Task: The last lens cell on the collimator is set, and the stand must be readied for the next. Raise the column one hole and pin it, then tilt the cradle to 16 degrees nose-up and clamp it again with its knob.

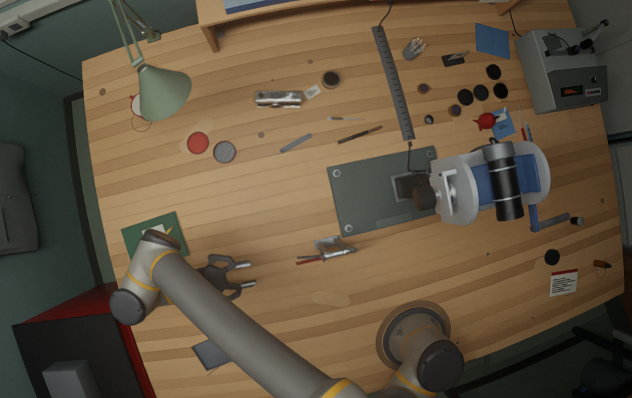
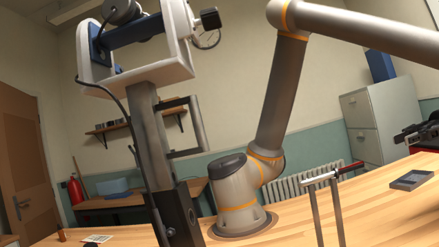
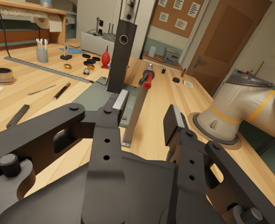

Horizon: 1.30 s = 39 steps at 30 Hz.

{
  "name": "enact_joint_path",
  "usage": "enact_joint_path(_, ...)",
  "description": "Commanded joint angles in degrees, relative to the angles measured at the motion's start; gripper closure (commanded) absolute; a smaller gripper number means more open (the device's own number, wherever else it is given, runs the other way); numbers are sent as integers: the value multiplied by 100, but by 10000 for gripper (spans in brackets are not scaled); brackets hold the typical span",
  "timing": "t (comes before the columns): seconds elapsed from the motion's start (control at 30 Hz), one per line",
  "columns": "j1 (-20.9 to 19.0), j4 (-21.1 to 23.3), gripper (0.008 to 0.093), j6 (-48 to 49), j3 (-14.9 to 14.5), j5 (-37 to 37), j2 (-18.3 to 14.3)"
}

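The stand's grey column [image 2: 148,134] rises from a dark sleeve [image 2: 179,214] on a green base plate [image 1: 372,192]. The sleeve shows a round pin hole [image 3: 123,39]. On top, a white yoke [image 2: 138,41] carries the blue cradle [image 1: 507,180] with the black collimator tube [image 1: 504,180]. A black clamp knob [image 2: 210,18] sits on the yoke's side. A red-handled pin [image 3: 147,75] rests on a small metal rack [image 1: 332,248] near the plate. My gripper [image 1: 244,274] is open and empty. It hovers far from the stand, over the bench's left end.
Behind the stand lie a long steel ruler [image 1: 393,82], black lens caps [image 1: 482,90], a red blower [image 1: 486,120] and a grey instrument box [image 1: 559,70]. A green desk lamp [image 1: 162,90] hangs over the far left. A grey tray [image 2: 410,179] sits below my gripper. My arm's base [image 1: 414,335] stands at the near edge.
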<state>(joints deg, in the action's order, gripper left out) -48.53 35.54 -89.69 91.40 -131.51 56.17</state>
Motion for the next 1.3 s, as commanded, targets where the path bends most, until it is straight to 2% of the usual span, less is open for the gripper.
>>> enact_joint_path(0.0, 0, -7, 534, -5, -5, 1, 4)
enact_joint_path(0.57, -1, -34, 534, -30, -14, 5, -2)
enact_joint_path(0.7, -1, -34, 484, -30, -14, 5, -2)
enact_joint_path(1.0, 0, -30, 484, -31, -9, 3, -2)
enact_joint_path(1.17, 92, 202, 484, -31, 231, -87, -3)
enact_joint_path(1.27, 95, 212, 484, -31, 236, -91, -1)
